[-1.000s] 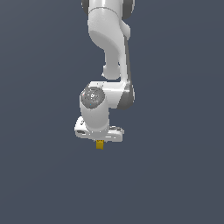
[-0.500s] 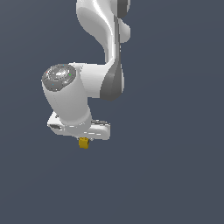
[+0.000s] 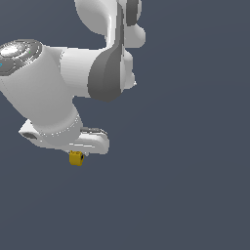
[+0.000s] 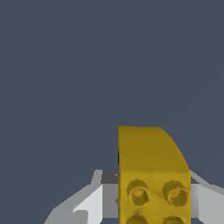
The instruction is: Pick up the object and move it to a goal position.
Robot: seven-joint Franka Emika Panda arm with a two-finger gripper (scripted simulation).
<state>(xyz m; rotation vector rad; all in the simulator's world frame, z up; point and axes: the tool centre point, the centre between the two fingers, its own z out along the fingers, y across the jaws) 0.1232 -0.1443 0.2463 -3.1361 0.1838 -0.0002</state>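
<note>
Exterior view, object: the mustard-yellow object [image 3: 76, 158] hangs just under the white gripper [image 3: 77, 152], at the exterior view's left, touching its underside.
Exterior view, pointing: too small here to tell a long axis; it reads as a stubby block with a darker spot on the side facing the exterior view's right.
Exterior view, arm: the white and grey arm [image 3: 73, 88] comes down from the top edge and fills the upper left.
Exterior view, surroundings: plain dark blue-grey all around; no worktop edge can be made out.
Wrist view, object: the object [image 4: 151, 175] is a yellow brick with one curved, sloping top edge and round studs on the face toward the camera.
Wrist view, long axis: runs away from the camera, out past the fingers.
Wrist view, fingers: the pale fingers [image 4: 85, 205] flank the brick on both sides, pinching it.
Wrist view, background: the same flat dark blue-grey.
</note>
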